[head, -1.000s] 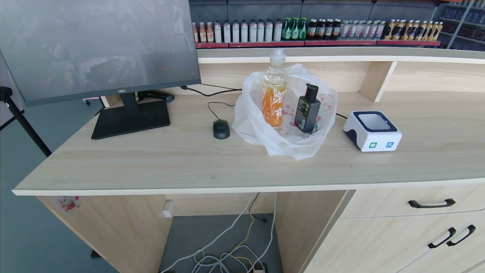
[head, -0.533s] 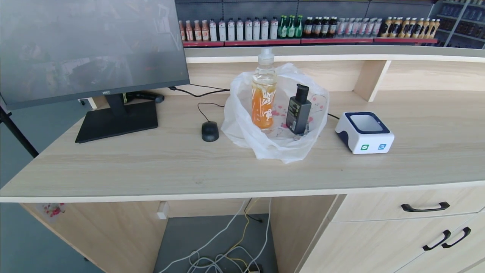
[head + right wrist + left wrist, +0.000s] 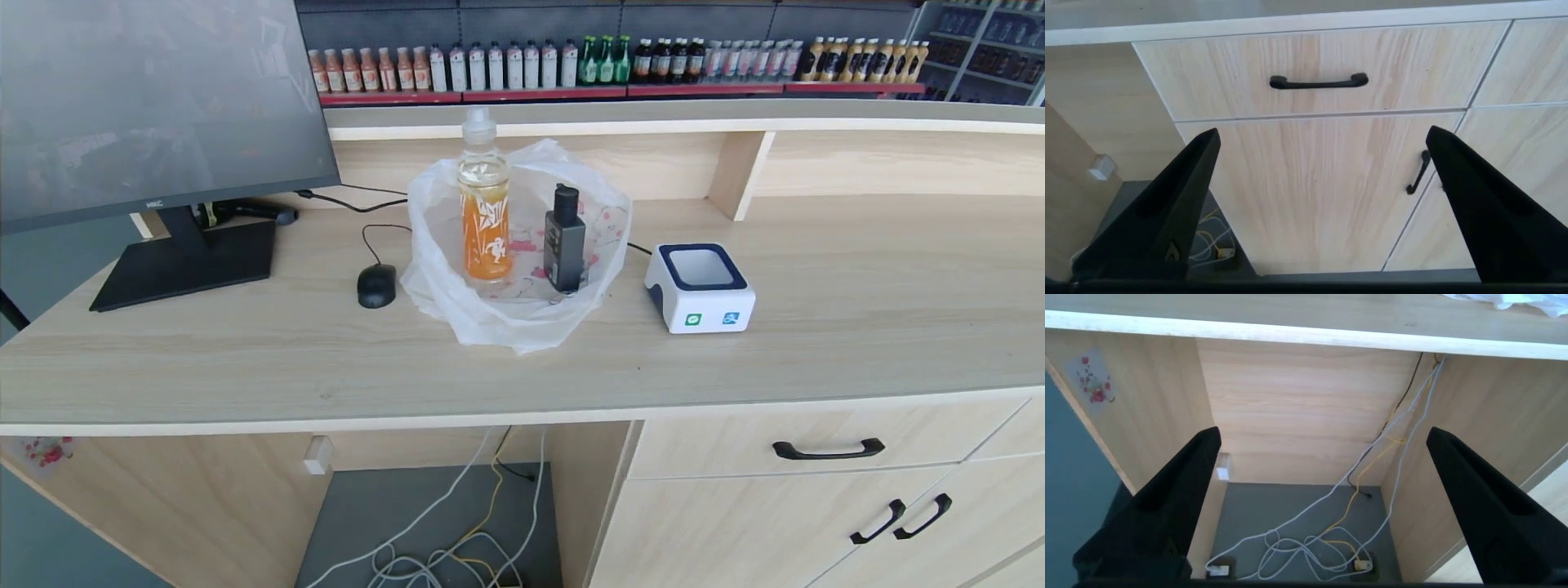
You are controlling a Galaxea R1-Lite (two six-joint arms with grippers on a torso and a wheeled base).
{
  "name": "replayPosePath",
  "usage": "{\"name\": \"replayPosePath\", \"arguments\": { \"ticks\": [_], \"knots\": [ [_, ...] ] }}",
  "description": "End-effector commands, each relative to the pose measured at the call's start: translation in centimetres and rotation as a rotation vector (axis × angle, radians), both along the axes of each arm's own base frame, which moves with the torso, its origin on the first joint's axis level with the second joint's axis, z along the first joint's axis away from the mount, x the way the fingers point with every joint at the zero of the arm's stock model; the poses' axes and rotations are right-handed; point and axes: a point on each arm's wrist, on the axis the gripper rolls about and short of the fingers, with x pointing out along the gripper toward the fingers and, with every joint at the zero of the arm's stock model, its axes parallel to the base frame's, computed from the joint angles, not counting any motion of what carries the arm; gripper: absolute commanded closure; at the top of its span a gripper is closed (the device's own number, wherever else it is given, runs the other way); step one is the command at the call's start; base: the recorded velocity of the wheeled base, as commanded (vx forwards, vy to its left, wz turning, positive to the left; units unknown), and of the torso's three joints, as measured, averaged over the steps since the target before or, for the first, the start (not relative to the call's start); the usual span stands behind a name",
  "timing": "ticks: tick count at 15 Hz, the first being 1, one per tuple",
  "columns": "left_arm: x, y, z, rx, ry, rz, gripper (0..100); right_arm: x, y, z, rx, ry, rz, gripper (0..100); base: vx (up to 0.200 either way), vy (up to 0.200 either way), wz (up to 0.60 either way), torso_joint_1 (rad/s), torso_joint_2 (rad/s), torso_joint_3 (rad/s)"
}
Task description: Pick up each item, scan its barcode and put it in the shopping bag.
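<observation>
The shopping bag (image 3: 490,320) is sitting on the wooden surface (image 3: 816,327), a bottle shelf (image 3: 531,95) standing behind. Left pincer (image 3: 1323,510) and right pincer (image 3: 1319,212) are gaping wide, empty.

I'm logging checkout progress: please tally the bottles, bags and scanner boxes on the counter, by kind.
White plastic shopping bag: 1
Bottles: 2, a clear plastic bottle of orange drink and a dark flat bottle with a black cap, both in the bag
White-and-navy box scanner: 1
Total: 4

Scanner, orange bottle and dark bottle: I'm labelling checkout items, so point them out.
Scanner (image 3: 700,287), head view, front rim.
Orange bottle (image 3: 485,229), head view, label.
Dark bottle (image 3: 565,242), head view, body.
</observation>
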Motion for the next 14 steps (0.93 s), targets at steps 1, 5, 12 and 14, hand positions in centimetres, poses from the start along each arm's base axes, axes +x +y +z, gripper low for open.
{"name": "replayPosePath", "arguments": {
  "ticks": [1,5,12,14],
  "knots": [
    [0.0,0.0,0.0,0.001,0.0,0.001,0,0.0,0.0,0.0,0.0,0.0,0.0,0,0.0,-0.2,0.0,0.002,0.01,0.002],
    [0.0,0.0,0.0,-0.008,0.0,0.001,0,0.0,0.0,0.0,0.0,0.0,0.0,0,0.0,-0.2,0.0,0.005,0.0,0.002],
    [0.0,0.0,0.0,-0.011,0.0,0.002,0,0.0,0.0,0.0,0.0,0.0,0.0,0,0.0,-0.2,0.0,0.0,0.0,0.004],
    [0.0,0.0,0.0,-0.001,0.0,0.001,0,0.0,0.0,0.0,0.0,0.0,0.0,0,0.0,0.0,0.0,0.0,0.0,0.0]
  ]
}}
